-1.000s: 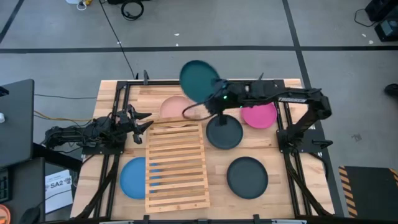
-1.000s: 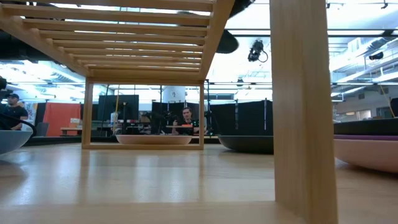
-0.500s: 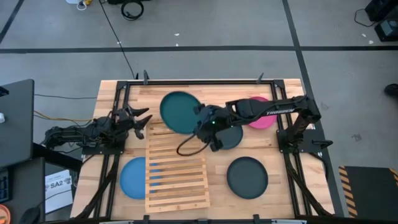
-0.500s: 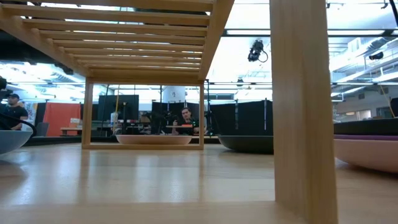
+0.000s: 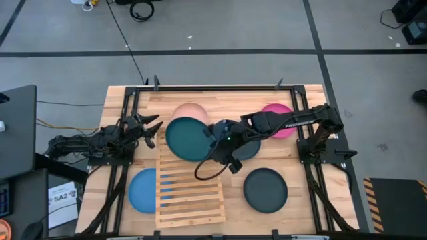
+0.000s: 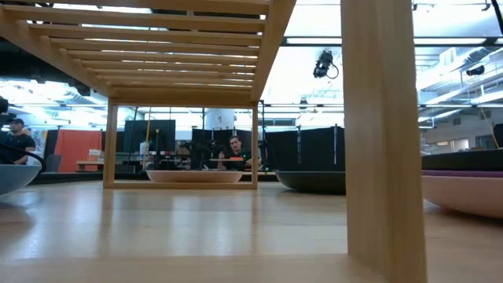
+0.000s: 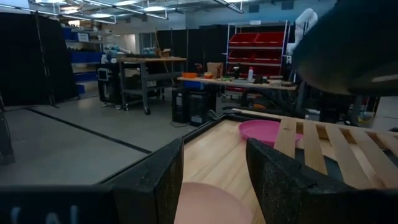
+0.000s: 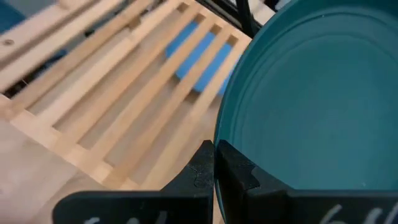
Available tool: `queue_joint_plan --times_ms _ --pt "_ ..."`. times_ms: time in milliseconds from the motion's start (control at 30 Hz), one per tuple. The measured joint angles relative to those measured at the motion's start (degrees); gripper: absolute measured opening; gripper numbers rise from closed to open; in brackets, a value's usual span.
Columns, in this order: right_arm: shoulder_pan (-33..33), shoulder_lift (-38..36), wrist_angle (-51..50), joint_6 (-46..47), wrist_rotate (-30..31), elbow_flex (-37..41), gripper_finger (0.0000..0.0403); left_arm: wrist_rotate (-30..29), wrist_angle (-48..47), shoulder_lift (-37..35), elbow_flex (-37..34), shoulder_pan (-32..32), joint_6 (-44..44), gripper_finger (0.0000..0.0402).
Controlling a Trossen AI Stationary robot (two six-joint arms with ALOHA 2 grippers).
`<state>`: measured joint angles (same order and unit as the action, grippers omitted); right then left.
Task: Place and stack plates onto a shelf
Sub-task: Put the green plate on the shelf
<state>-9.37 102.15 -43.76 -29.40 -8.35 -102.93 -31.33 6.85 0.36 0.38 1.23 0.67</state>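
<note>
Overhead, right tool (image 5: 212, 135) pinching teal plate (image 5: 188, 139) by its rim above shelf (image 5: 190, 190); left tool (image 5: 150, 130) spread, waiting at desk (image 5: 227, 100) edge.

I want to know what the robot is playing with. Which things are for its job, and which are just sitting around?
For the job: teal plate in the right gripper, wooden shelf, pink plate, magenta plate, blue plate, dark grey plate.

Just around: left gripper waiting open, black cable on the floor.
</note>
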Motion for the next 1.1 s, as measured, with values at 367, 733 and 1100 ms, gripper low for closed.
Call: queue_joint_plan --times_ms 367,733,1100 --pt "0.0 0.0 2.8 -1.7 1.1 4.7 0.0011 0.0 0.0 0.0 0.0 0.0 0.0 0.0181" --pt "0.1 0.0 4.7 -1.7 1.2 6.2 0.0011 0.0 0.0 0.0 0.0 0.0 0.0 0.0181" --pt "0.1 0.0 8.5 -1.7 1.2 10.1 0.0011 0.0 -0.1 0.0 0.0 0.0 0.0 0.0181"
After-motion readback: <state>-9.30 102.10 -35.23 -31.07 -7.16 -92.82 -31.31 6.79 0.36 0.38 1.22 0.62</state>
